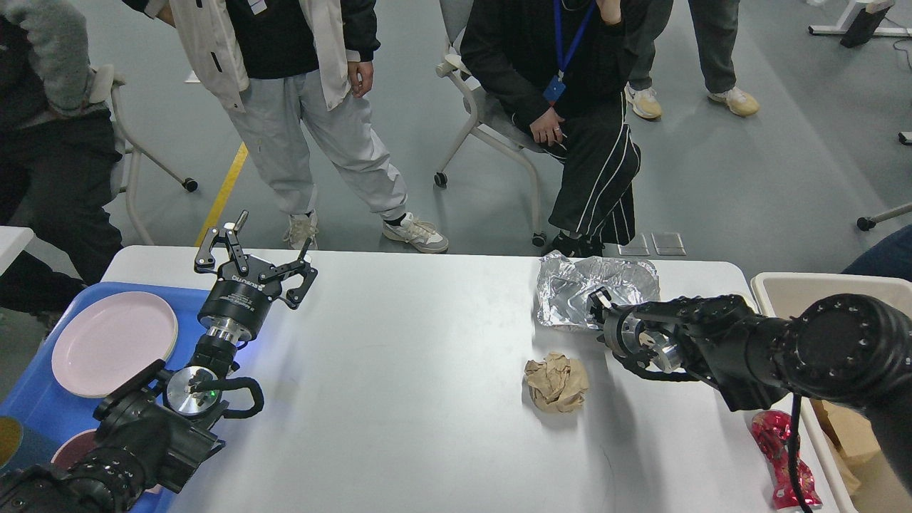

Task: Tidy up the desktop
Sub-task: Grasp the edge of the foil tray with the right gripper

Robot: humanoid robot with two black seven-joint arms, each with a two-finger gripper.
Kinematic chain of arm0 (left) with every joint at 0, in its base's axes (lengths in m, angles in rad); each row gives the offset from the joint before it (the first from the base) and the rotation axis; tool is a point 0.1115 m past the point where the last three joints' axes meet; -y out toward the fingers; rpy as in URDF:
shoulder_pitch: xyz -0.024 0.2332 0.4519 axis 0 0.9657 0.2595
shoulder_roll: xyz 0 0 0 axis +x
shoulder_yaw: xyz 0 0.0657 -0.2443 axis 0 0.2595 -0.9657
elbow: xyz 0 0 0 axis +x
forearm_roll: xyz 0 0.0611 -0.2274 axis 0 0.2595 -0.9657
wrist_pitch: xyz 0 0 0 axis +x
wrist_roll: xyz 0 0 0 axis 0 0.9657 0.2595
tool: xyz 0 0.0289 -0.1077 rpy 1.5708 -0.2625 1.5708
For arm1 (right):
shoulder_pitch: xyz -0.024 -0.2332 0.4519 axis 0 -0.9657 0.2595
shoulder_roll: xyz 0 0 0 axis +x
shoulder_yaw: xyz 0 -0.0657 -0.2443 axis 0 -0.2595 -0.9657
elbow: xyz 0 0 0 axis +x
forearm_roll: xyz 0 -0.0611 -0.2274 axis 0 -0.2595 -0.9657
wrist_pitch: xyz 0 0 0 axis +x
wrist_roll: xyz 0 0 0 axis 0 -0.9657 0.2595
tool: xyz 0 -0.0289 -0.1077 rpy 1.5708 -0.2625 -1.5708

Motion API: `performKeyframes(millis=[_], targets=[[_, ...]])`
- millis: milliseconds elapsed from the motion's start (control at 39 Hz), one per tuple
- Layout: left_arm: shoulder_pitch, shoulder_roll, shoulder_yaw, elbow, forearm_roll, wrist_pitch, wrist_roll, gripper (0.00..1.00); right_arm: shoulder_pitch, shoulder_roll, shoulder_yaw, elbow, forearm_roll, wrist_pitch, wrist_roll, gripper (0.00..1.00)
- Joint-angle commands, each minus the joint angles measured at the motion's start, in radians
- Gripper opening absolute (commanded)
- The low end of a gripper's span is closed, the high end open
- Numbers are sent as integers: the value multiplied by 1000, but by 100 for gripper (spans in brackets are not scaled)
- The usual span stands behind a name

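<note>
Nearest the camera at lower left, the left arm rises beside a blue tray (pixel 28 399) holding a pink plate (pixel 114 342). The left gripper (pixel 267 260) hovers over the white table (pixel 399 399), jaws spread wide and empty. Moving right, a crumpled brown paper ball (pixel 557 383) lies mid-table. Beyond it, crumpled foil (pixel 570 281) sits at the far edge, with the right gripper (pixel 597 303) at its near side. Its jaws are dark and end-on, so their opening cannot be judged. Likely step: picking up the foil for the beige bin (pixel 773 285), partly cut off at right. A red wrapper (pixel 780 456) is crossed by a thin black cable.
</note>
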Motion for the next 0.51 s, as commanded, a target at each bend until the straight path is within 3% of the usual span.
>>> performKeyframes(millis=[0, 487], targets=[[0, 0, 1, 0, 0, -2, 0, 99, 8, 0, 0, 2, -8, -2, -7, 0], [0, 0, 1, 0, 0, -2, 0, 99, 52, -5, -3, 35, -20, 12, -8, 0]])
